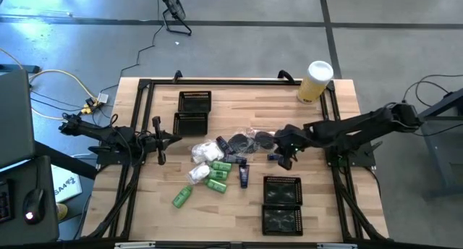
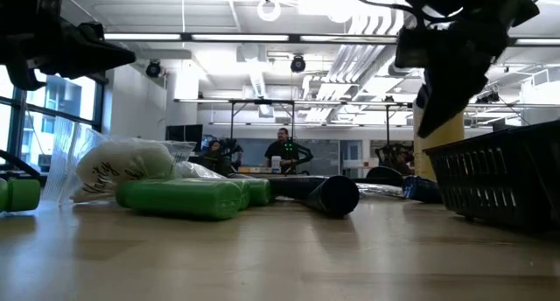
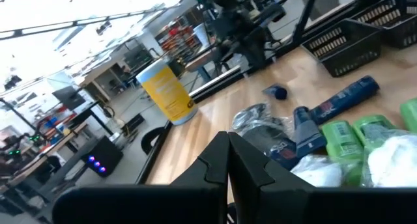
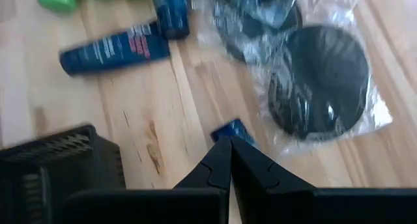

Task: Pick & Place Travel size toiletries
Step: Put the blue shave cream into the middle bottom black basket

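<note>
The travel size toiletries lie in a loose heap at the middle of the table: green bottles point(image 1: 217, 178), white packets point(image 1: 205, 152), dark blue tubes point(image 4: 114, 51) and round dark cases in clear wrap point(image 4: 319, 81). A small blue piece point(image 4: 233, 129) lies apart at the heap's right. My right gripper point(image 1: 284, 161) hangs shut over that piece, slanting down, its tips point(image 4: 229, 144) above the wood. At the table's left my left gripper point(image 1: 176, 139) is shut too and points level toward the heap point(image 3: 228, 142).
Two black mesh trays point(image 1: 194, 111) stand at the far left of centre, two more point(image 1: 282, 204) at the near right. A tall yellow cylinder with a white lid point(image 1: 315, 81) stands at the far right corner. Bare wood lies along the near edge.
</note>
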You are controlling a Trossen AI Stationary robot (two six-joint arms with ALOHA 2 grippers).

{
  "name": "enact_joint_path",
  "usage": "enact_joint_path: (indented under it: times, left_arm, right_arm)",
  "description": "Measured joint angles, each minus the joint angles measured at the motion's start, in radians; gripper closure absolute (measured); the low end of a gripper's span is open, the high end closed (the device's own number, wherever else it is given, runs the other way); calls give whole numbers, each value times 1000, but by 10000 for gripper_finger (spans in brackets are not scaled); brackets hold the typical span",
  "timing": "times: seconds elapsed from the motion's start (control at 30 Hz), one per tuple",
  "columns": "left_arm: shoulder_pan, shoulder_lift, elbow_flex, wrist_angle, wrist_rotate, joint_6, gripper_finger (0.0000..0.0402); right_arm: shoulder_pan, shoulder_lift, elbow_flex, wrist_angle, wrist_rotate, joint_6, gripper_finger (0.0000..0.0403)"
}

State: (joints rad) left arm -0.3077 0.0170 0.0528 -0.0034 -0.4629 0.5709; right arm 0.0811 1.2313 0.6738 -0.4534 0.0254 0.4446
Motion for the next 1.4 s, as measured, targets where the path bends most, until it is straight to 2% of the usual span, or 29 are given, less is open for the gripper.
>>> enact_joint_path:
  times: [0.2,0.4,0.53,0.67,0.9,1.0,1.13,1.4]
  left_arm:
    - [0,0,0,-2,-1,0,402]
    - [0,0,0,-3,-1,0,402]
    - [0,0,0,-4,-1,0,402]
    - [0,0,0,-10,-1,0,402]
    - [0,0,0,-16,-2,0,402]
    - [0,0,0,-17,-2,0,402]
    - [0,0,0,-18,-2,0,402]
    - [0,0,0,-20,-2,0,402]
  right_arm:
    - [24,79,101,-139,30,23,400]
    - [30,120,133,-126,22,-19,400]
    - [30,121,133,-126,54,-7,395]
    - [30,121,133,-126,47,-6,357]
    - [30,121,133,-126,47,-43,234]
    - [30,122,132,-117,21,-85,195]
    - [30,121,132,-86,21,-134,178]
    - [30,131,100,-45,1,-130,194]
